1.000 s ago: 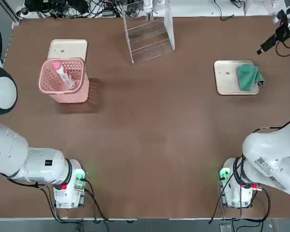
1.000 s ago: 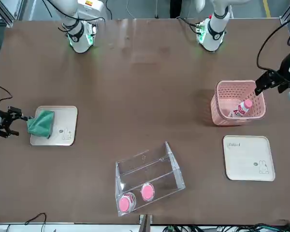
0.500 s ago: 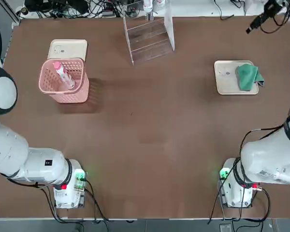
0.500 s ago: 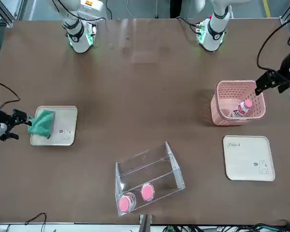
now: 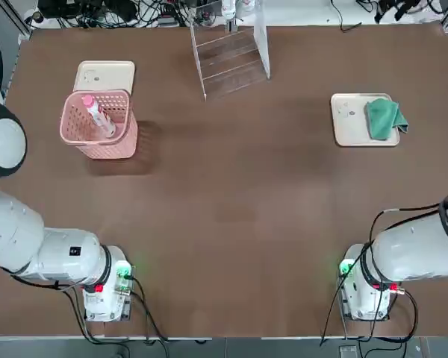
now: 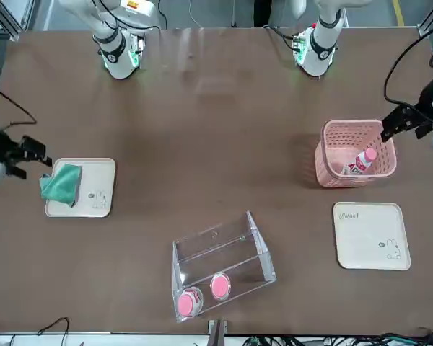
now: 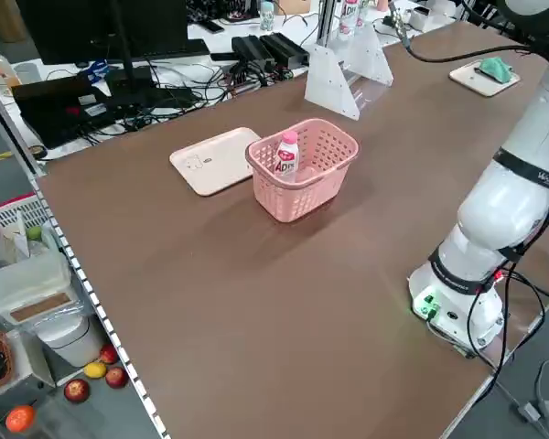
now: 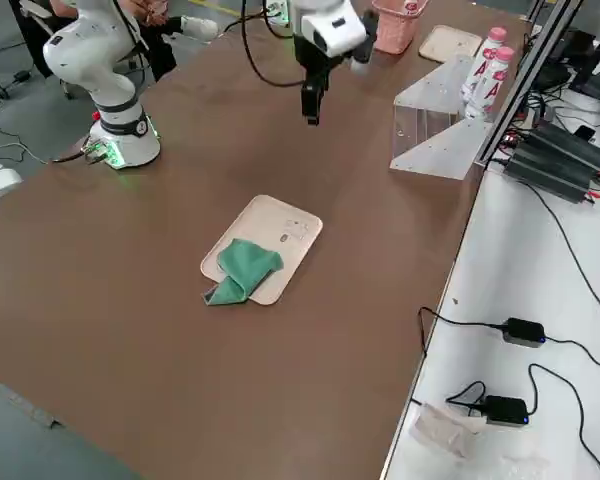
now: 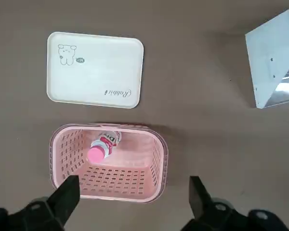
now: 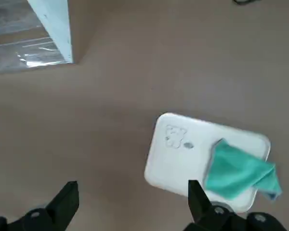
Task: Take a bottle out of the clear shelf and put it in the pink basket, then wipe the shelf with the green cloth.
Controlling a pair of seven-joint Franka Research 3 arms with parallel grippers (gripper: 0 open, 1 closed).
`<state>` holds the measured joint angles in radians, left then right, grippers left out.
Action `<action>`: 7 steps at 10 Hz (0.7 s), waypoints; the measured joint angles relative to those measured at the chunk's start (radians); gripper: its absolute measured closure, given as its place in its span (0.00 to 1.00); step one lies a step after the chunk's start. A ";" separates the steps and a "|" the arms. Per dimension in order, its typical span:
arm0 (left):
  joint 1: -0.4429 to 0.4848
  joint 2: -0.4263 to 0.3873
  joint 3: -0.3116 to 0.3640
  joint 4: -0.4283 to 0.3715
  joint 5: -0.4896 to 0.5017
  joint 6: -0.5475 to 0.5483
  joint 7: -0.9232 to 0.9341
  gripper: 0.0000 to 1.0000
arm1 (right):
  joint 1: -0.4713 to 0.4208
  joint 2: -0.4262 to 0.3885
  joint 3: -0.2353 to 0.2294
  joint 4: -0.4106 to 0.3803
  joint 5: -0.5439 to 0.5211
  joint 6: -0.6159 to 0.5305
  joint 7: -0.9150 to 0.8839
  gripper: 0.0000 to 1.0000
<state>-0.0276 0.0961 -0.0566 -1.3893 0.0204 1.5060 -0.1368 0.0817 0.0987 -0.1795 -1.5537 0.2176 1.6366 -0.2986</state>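
The pink-and-white bottle [image 5: 97, 115] [image 9: 102, 147] lies slanted inside the pink basket [image 5: 104, 145] [image 6: 332, 176] at the table's left. My left gripper [image 9: 132, 197] [image 6: 398, 124] hovers open high over the basket, holding nothing. At the far middle edge stands the clear shelf [image 5: 230, 56] [image 6: 220, 256], and two bottles stand on its tiers. The green cloth [image 5: 384, 118] [image 10: 238, 171] lies crumpled on a cream tray [image 5: 349, 123] at the right. My right gripper [image 10: 132, 202] [image 8: 311, 105] hangs open in the air, well above the table near that tray, apart from the cloth.
A second cream tray [image 5: 104, 74] lies just beyond the basket. Two mostly white bottles with pink caps [image 8: 490, 62] stand on the shelf at the far edge, beside a post. Cables and power bricks [image 8: 555, 165] lie past the table's far side.
My right gripper has risen and drifted, leaving the top view at its far right corner. The left gripper, the bottle, the basket and the cloth have stayed put.
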 joint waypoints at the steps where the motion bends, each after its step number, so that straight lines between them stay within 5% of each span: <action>1: 0.001 0.000 0.001 0.000 0.000 0.000 0.000 0.00 | 0.026 -0.018 0.009 0.047 -0.011 -0.065 0.091 0.00; 7: 0.001 0.000 0.000 0.000 0.000 0.000 0.000 0.00 | 0.078 -0.042 0.020 0.090 -0.083 -0.168 0.284 0.00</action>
<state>-0.0266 0.0961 -0.0562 -1.3893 0.0204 1.5060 -0.1368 0.1601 0.0567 -0.1593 -1.4639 0.1344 1.4690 -0.0150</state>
